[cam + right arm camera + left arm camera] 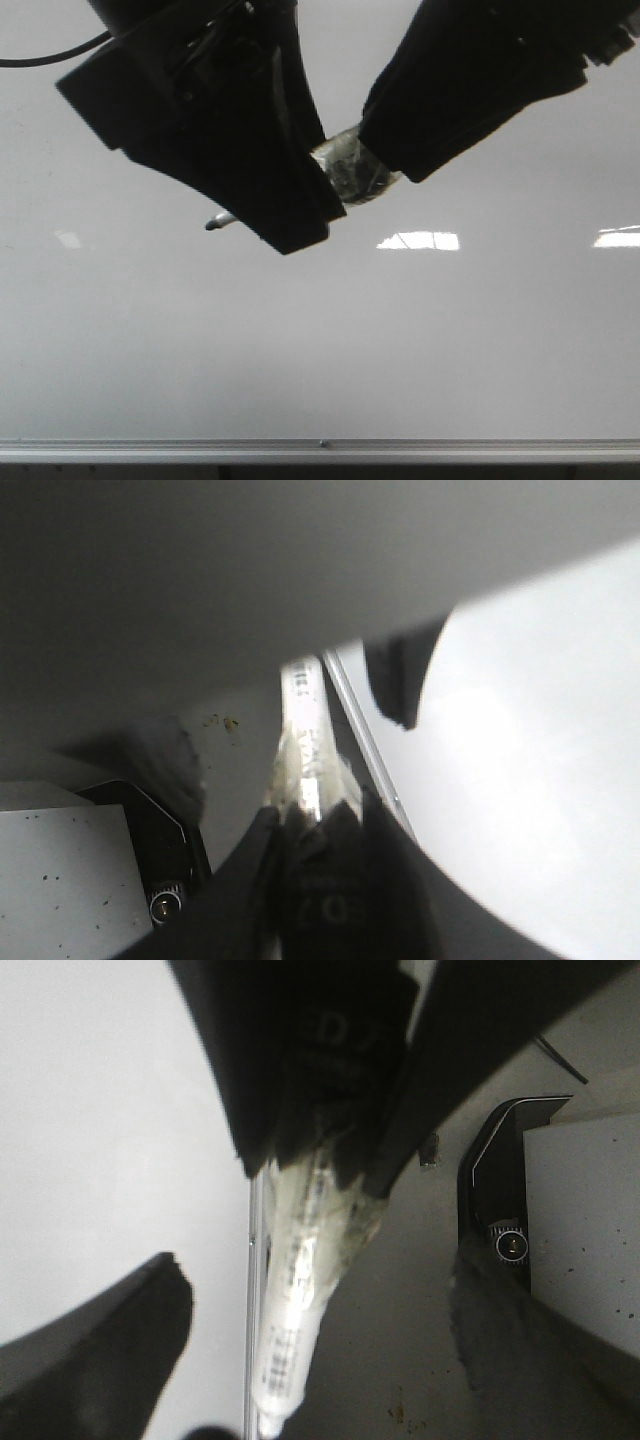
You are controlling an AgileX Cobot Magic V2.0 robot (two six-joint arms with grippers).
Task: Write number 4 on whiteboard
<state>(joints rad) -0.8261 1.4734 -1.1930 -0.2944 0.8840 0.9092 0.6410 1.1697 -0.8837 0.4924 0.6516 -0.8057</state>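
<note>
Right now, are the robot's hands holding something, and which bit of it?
Yes. Only the right gripper clamps a marker by its tape-wrapped back end; its tip pokes out free.

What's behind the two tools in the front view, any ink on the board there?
Behind the left tool and right tool, the right one holding a taped marker, is the whiteboard. Its visible surface shows only glare, no strokes. The area they cover cannot be seen.
</note>
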